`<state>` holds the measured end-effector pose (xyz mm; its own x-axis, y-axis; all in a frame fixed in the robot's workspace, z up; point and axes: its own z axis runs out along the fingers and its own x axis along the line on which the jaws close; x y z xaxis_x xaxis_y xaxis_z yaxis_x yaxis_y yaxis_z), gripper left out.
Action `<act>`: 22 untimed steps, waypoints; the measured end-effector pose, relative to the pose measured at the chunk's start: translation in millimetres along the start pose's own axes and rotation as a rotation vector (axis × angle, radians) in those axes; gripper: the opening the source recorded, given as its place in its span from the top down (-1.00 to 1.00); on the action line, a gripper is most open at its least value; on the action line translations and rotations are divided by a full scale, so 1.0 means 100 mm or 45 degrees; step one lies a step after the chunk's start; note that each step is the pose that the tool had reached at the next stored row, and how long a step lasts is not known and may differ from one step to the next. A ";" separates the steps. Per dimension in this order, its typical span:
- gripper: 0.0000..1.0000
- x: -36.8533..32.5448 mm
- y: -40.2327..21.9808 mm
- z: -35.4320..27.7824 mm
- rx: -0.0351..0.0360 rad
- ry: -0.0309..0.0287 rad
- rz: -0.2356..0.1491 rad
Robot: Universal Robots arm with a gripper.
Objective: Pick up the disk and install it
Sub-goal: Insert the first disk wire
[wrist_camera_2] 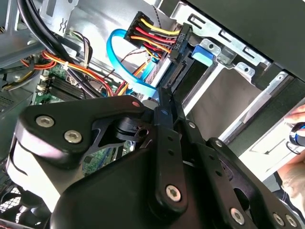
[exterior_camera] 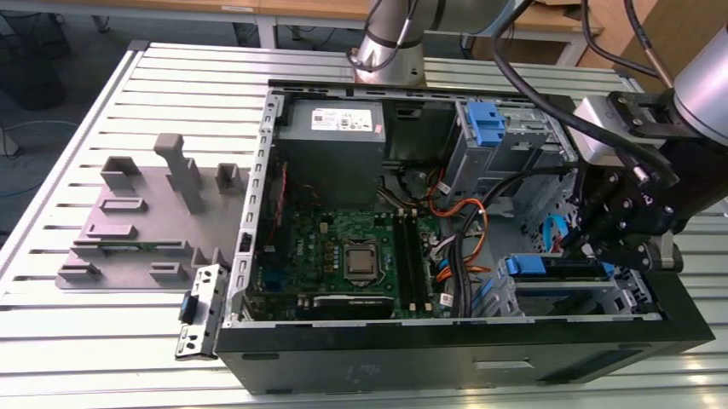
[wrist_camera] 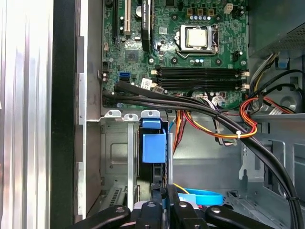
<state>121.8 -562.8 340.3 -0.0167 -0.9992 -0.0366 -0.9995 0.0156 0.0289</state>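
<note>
Now gripper (wrist_camera: 159, 202) fingers (wrist_camera_2: 164, 119) closed on disk (wrist_camera: 153, 143).

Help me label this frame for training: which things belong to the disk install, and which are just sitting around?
Job in hand:
disk, sitting in the drive bay
claw, close above the disk

Lying about:
power supply
motherboard
grey fixture, outside the case
</note>
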 end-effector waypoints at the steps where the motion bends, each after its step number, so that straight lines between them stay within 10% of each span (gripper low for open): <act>1: 0.68 0.000 0.000 0.009 0.0000 0.0004 0.000; 22: 0.68 0.001 -0.001 0.061 0.0001 0.0004 0.000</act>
<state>121.7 -562.7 334.2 -0.0167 -0.9992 -0.0363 -0.9995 0.0157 0.0288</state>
